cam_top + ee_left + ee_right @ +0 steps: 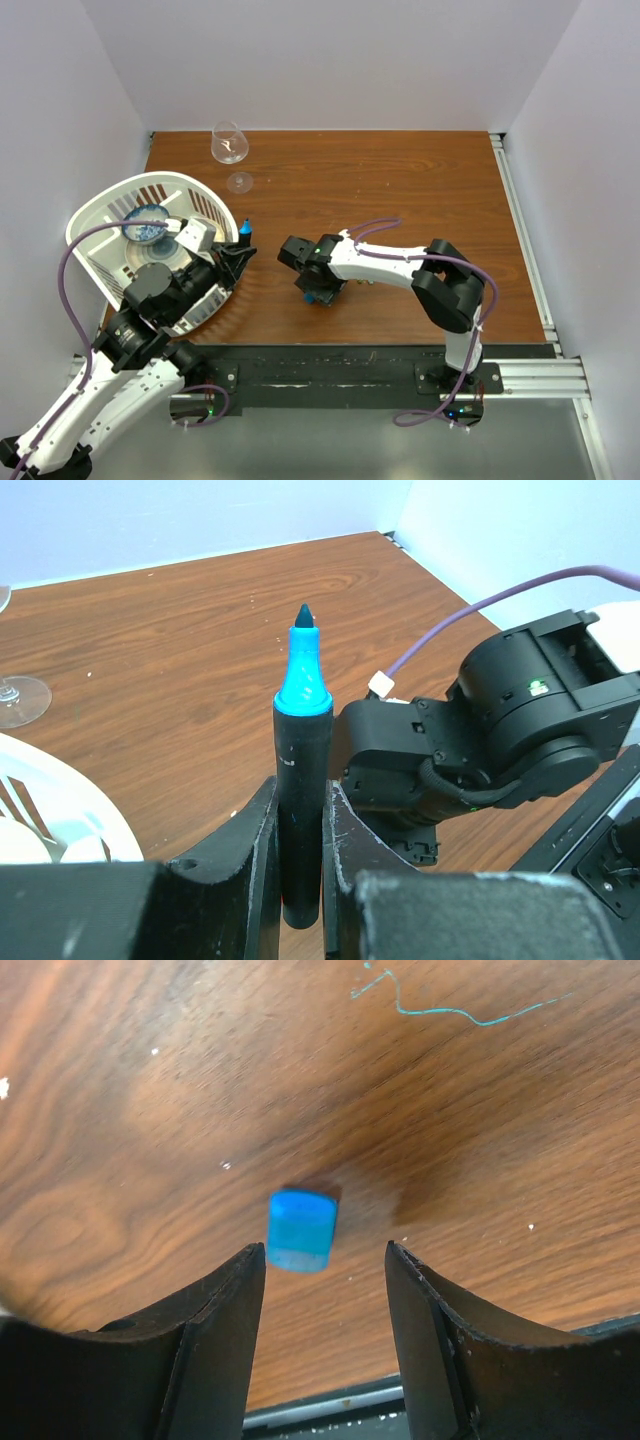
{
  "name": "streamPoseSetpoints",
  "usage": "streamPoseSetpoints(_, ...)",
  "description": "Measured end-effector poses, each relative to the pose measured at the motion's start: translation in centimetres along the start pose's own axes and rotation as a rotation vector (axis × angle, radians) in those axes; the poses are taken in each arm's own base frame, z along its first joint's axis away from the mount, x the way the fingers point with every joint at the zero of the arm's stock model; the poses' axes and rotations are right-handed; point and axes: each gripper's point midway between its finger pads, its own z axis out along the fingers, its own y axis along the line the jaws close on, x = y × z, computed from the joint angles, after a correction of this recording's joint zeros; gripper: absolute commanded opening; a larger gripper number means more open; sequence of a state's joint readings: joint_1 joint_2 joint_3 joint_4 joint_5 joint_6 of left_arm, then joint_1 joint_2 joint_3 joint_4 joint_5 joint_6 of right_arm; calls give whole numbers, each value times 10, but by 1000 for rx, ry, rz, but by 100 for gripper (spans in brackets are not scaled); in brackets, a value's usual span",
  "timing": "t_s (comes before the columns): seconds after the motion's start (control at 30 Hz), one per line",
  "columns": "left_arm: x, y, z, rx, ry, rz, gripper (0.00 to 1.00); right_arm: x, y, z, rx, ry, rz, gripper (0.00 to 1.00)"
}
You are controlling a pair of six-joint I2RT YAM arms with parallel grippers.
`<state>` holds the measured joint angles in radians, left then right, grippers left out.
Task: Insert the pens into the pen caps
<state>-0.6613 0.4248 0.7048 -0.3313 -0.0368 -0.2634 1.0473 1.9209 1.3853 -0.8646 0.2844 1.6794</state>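
A pen point(301, 770), black in the barrel with a bright blue collar and a dark nib, stands upright in my left gripper point(300, 805). Its two black fingers point(250, 830) are clamped on the lower barrel from either side, and the nib points up, clear above the fingertips. A blue pen cap point(301, 1230) sits on the wooden table point(120, 1080) under my right gripper point(325, 1255), in the gap between its fingers and nearer one than the other. Those jaws stand apart and touch the cap on neither side. From the left wrist, my right arm's black wrist housing point(520, 720) appears just beyond the pen. Seen from above, a white plastic basket point(95, 215) lies beneath and behind my left arm with a blue bowl point(147, 222) inside it. A wine glass point(230, 145) stands at the table's far edge, well beyond both grippers. A thin teal scribble point(450, 1010) marks the wood past the right fingers.
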Motion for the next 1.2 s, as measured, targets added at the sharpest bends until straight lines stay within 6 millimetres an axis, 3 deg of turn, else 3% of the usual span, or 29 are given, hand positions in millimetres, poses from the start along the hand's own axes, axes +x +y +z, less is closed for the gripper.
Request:
streamPoseSetpoints(0.63,1,-2,0,17,4,21,0,3,3,16,39,-12,69,53)
streamPoseSetpoints(0.97,1,-3,0,25,4,21,0,4,3,19,55,-14,96,47)
streamPoseSetpoints(1.07,0,-4,-1,25,1,21,0,4,3,19,61,-14,96,41)
streamPoseSetpoints(1.2,-1,-4,-2,26,-2,21,0,3,0,20,71,-20,89,26)
